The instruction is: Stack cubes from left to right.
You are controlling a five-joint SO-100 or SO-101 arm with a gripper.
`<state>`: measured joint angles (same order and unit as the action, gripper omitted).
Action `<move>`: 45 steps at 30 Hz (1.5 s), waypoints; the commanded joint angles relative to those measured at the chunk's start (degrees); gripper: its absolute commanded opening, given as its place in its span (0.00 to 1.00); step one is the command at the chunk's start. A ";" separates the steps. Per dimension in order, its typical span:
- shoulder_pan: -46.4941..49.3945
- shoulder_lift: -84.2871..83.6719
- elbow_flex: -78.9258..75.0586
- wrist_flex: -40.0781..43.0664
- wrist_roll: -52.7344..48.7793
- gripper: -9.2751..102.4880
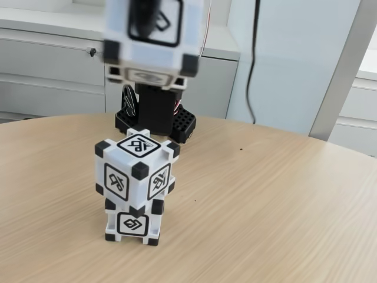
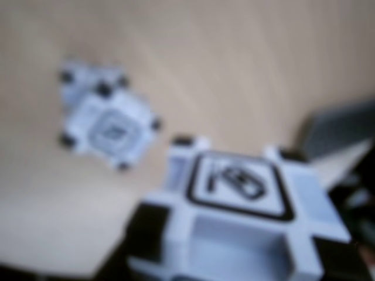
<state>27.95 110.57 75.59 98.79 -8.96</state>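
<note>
We count two cubes already stacked on the table (image 1: 283, 200), the upper cube (image 1: 136, 171) skewed on the lower cube (image 1: 132, 224), while the third cube (image 1: 154, 36) rides high, apparently clamped in the gripper (image 1: 147, 20), still unplaced.

a round-edged table (image 1: 283, 212) of pale wood-grain laminate carries everything. directly on it sits the bottom cube (image 1: 133, 224), white with black corner blocks, a second cube on top of it and twisted out of line. the arm's black base (image 1: 156, 121) also stands on the table, behind that cube. in the wrist view the tabletop (image 2: 234, 70) lies blurred below the claw, the stack up and left of it.
</note>
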 commanded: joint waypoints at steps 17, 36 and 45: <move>0.79 10.02 10.02 0.53 -3.16 0.24; 1.32 10.02 18.54 0.53 -5.98 0.23; 8.09 9.84 18.63 0.53 -7.56 0.23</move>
<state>35.42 119.36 94.48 98.79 -16.26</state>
